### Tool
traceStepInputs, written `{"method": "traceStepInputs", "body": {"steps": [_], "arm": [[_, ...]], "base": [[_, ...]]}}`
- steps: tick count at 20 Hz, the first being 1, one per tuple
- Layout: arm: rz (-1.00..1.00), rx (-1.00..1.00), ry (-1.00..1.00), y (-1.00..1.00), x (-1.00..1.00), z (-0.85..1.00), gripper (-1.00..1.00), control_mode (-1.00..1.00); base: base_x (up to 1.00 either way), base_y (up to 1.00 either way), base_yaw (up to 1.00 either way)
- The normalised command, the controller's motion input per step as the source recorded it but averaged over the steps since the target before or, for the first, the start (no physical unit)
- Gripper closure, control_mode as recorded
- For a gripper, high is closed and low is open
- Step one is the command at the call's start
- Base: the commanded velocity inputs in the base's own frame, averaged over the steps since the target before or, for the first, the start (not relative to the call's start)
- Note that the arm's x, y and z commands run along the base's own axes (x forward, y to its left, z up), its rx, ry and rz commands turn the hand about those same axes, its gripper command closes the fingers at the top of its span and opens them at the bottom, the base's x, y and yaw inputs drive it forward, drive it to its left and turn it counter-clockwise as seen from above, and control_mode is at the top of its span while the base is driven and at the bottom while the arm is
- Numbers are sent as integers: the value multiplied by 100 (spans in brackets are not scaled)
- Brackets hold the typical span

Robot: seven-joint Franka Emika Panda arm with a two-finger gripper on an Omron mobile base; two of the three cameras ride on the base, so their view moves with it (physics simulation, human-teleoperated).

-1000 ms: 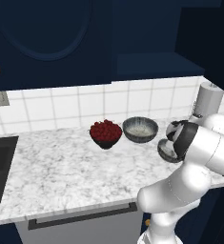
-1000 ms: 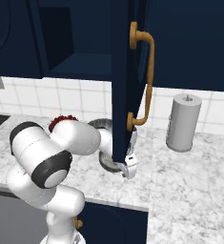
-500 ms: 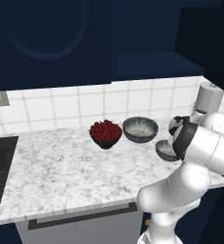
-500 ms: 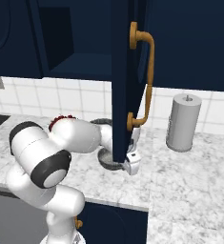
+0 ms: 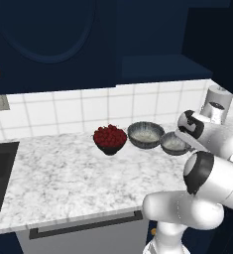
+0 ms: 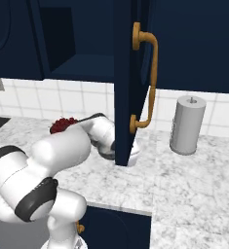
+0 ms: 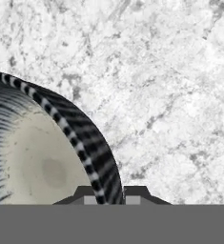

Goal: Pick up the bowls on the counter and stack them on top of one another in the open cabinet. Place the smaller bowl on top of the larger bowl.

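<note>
Grey smaller bowl (image 5: pixel 174 143) is held lifted off the worktop (image 5: pixel 63 173), beside larger bowl (image 5: pixel 145 135); fingers (image 7: pixel 132 192) pinch its rim.

Base views flank counter (image 5: pixel 63 178) — hand close.

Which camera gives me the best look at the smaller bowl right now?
Left base view: the smaller bowl shows nearly whole beside the larger bowl. The hand view shows its rim between the fingertips; in the right base view the arm and door mostly hide it.
</note>
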Motion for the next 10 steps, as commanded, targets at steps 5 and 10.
{"method": "traceStepInputs", "body": {"steps": [5, 10], "arm": [[-6, 0, -9, 9, 11, 91, 100, -100], [0, 0, 0, 38, 65, 20, 100, -100]], "base": [[0, 0, 0], [0, 0, 0]]}}
